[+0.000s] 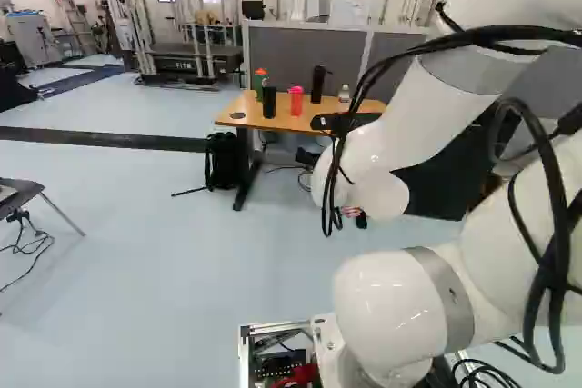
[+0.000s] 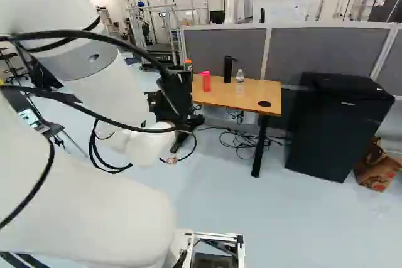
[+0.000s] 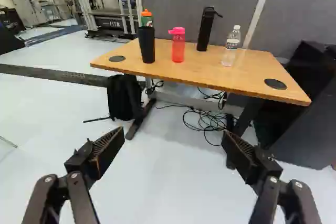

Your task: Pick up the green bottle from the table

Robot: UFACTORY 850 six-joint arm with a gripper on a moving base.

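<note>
Green bottle [image 3: 146,19] with orange cap upright on the tabletop [image 3: 231,80], near the far edge, at the black backpack's [image 3: 122,98] end. We see the black tumbler [image 3: 146,44] partly covering it; pink bottle [image 3: 178,45] near, wood showing between tumbler and pink bottle. Hand [image 2: 175,95] has fingers wide apart, nothing between them, short of the near edge; floor [image 3: 170,171] shows beneath.

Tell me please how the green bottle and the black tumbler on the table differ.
The green bottle has an orange cap, while the black tumbler is dark all over. In the wrist view, the green bottle is partly hidden, while the black tumbler in front shows whole. Both stand upright.
</note>
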